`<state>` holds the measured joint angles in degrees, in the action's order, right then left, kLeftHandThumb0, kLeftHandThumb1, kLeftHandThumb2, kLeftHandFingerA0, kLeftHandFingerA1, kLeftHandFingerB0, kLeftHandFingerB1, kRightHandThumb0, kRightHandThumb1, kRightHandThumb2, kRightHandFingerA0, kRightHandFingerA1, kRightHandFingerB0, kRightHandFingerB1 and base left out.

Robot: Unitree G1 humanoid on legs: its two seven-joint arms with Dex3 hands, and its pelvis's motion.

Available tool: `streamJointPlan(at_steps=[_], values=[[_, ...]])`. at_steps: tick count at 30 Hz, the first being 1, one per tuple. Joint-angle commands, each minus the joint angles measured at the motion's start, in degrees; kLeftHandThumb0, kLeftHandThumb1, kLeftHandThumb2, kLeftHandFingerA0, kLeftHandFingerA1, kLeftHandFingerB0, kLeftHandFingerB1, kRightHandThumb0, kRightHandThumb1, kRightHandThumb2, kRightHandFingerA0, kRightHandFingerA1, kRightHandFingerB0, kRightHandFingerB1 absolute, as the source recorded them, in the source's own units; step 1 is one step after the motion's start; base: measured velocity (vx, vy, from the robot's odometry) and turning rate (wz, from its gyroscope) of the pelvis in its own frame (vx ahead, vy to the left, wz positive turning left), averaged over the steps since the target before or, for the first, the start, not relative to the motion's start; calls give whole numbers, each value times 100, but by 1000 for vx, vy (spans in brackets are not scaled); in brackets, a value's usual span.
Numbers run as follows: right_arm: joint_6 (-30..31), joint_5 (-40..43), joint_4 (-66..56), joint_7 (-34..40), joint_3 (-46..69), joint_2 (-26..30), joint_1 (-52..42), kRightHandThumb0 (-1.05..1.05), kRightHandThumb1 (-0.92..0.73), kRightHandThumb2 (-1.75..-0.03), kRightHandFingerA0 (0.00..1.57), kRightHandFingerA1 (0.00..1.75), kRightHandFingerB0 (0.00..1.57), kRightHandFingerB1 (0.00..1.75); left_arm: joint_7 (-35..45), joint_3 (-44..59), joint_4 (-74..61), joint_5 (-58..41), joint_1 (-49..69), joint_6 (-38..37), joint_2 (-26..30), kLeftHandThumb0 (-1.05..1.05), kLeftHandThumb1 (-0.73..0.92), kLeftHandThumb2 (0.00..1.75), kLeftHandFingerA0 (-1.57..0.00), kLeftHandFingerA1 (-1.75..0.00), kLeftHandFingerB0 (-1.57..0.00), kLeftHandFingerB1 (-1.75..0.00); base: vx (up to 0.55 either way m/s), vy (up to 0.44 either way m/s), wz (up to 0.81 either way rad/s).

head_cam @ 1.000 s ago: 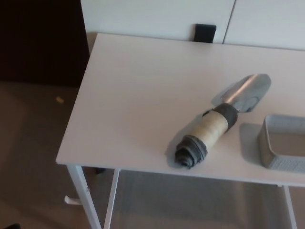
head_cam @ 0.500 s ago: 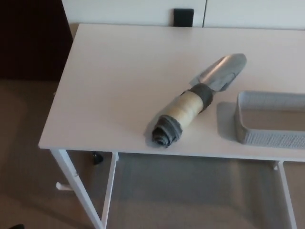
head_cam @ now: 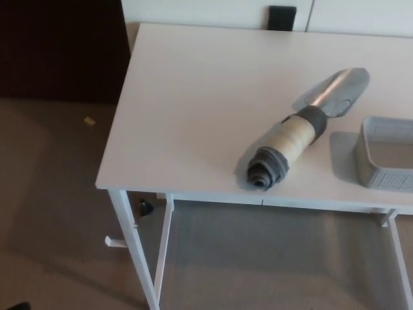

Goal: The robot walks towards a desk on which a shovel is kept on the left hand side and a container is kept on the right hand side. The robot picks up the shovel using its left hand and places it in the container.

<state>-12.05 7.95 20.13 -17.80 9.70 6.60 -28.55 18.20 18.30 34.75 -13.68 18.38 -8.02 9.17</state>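
The shovel [head_cam: 303,129] lies flat on the white desk [head_cam: 193,110], slanted from near the front edge up to the right. Its silver blade [head_cam: 335,90] points to the far right. The thick cream handle [head_cam: 289,139] has grey wrapping at both ends, and the near end [head_cam: 266,169] faces the desk's front edge. A grey woven container [head_cam: 385,154] stands just right of the shovel, cut off by the picture's right edge. Neither of my hands shows in the head view.
The desk stands on white legs [head_cam: 135,248] over a grey floor. A dark area [head_cam: 58,48] lies to the left. A black box [head_cam: 282,17] sits on the white wall behind the desk. A small yellow scrap [head_cam: 90,121] lies on the floor.
The whole picture has shifted, first left and up, then back right, so the camera moved. The shovel and container keep their places on the desk.
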Motion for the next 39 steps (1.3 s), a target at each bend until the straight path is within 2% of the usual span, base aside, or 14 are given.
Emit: streamJointPlan(at_steps=[1, 12, 13, 15, 16, 22, 23, 24, 28, 39], values=[[-65, 49, 92, 8, 46, 49, 29, -36, -48, -68, 59, 53, 38, 45, 10, -11, 65, 35, -38, -178, 52, -23, 52, 62, -52, -49, -44, -42, 10, -120, 3], [76, 10, -77, 52, 18, 83, 89, -37, -48, -69, 58, 53, 37, 45, 18, -61, 43, 83, -73, -283, 60, -26, 51, 64, -53, -51, -44, -44, 1, -28, 1], [109, 22, -118, 46, 20, 81, 72, -37, -48, -68, 56, 52, 37, 44, -3, -70, -1, 84, -57, -255, 56, -19, 58, 57, -57, -47, -47, -38, 0, 0, 0], [77, 69, -97, 4, 39, 75, 83, -38, -48, -68, 54, 52, 37, 45, -43, -62, -26, 57, -70, -170, 43, -19, 57, 57, -57, -46, -48, -39, 0, 0, 0], [118, 98, -112, -2, 50, 69, 85, -38, -47, -68, 55, 52, 37, 45, -46, -62, -11, 52, -81, -173, 44, -26, 51, 64, -53, -50, -46, -44, 0, 0, 0], [140, 55, -163, 35, 52, 87, 20, -39, -47, -69, 54, 51, 37, 45, -32, -107, 15, 71, -90, -216, 44, -27, 51, 65, -55, -52, -46, -44, -12, -18, 21], [151, 71, -181, 22, 53, 86, 7, -38, -48, -68, 54, 51, 36, 44, -16, -103, 40, 60, -99, -218, 47, -19, 57, 57, -58, -47, -48, -39, -56, -79, 36], [144, 80, -182, 15, 53, 83, 4, -38, -48, -68, 55, 52, 36, 44, -43, -103, 50, 71, -102, -224, 45, -26, 51, 64, -56, -51, -47, -44, -42, -73, -18], [50, 97, -33, -27, 66, 76, 52, -38, -47, -68, 57, 53, 37, 45, -82, -113, -62, 61, -49, -161, 41, -24, 51, 63, -56, -51, -47, -44, -25, 8, -1], [210, 49, -248, 80, 21, 66, 106, -36, -47, -68, 57, 52, 37, 45, -52, -101, 35, 63, -150, -242, 92, -27, 50, 64, -57, -51, -47, -45, 16, 198, -10]])
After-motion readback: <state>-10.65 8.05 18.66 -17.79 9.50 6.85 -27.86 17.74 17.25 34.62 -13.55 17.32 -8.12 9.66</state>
